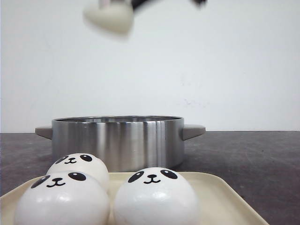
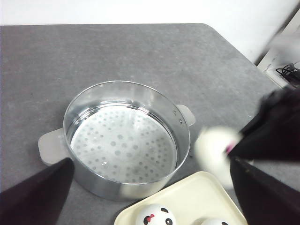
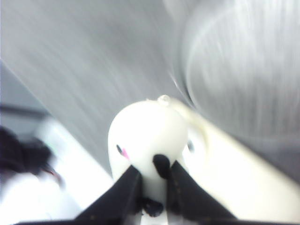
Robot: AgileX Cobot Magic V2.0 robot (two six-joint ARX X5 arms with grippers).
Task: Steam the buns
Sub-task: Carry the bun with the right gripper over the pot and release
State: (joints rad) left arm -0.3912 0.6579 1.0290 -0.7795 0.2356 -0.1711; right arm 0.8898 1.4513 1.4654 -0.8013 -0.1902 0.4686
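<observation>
Right gripper clamps 1 glossy white panda-face bun high above the round steel steamer pot. 3 other buns sit on the cream tray. Left gripper hangs apart, released.

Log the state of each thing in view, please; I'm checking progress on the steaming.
Steamer pot: uncovered, nothing on its perforated plate.
Tray: holds three buns.
Fourth bun: lifted, pinched in the right claw, motion-blurred.
Right claw: shut on that bun.
Left claw: open, holding nothing.
</observation>
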